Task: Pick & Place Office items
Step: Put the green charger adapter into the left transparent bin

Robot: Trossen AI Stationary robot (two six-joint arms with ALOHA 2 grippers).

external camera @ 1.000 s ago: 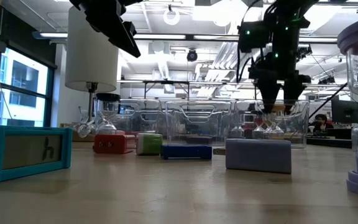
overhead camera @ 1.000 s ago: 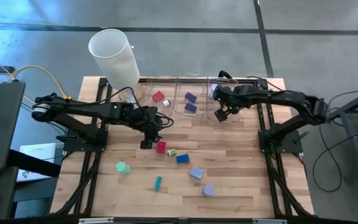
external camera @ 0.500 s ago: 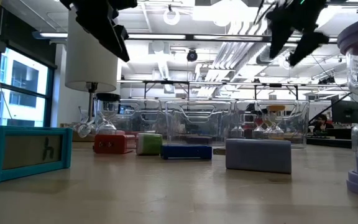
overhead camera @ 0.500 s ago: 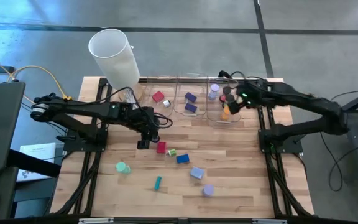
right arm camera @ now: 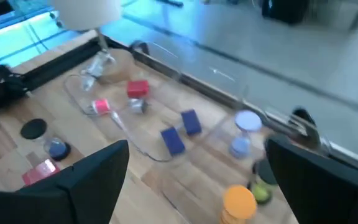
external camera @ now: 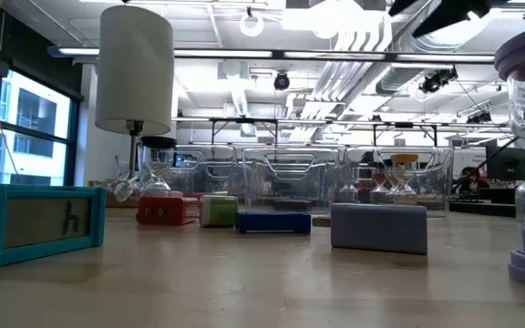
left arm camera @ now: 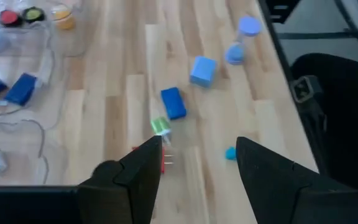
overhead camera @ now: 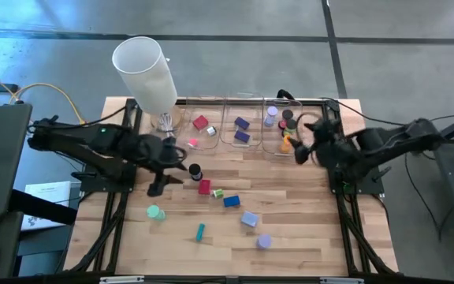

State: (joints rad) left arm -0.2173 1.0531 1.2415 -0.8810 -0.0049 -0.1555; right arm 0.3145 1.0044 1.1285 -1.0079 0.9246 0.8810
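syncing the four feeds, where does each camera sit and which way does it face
High: above the table, looking down at a slant; both arms show.
Low: at tabletop height, looking level across at the clear bins; only a dark bit of arm at the top.
Left wrist: on the left arm, facing the table; its own open jaws show.
Right wrist: on the right arm, facing the bins; own jaws wide.
Shared: the blue block in high and left wrist.

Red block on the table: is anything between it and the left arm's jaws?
Nothing visible. The red block lies on bare wood just past the left gripper; the black-capped sand timer stands close beside that path.
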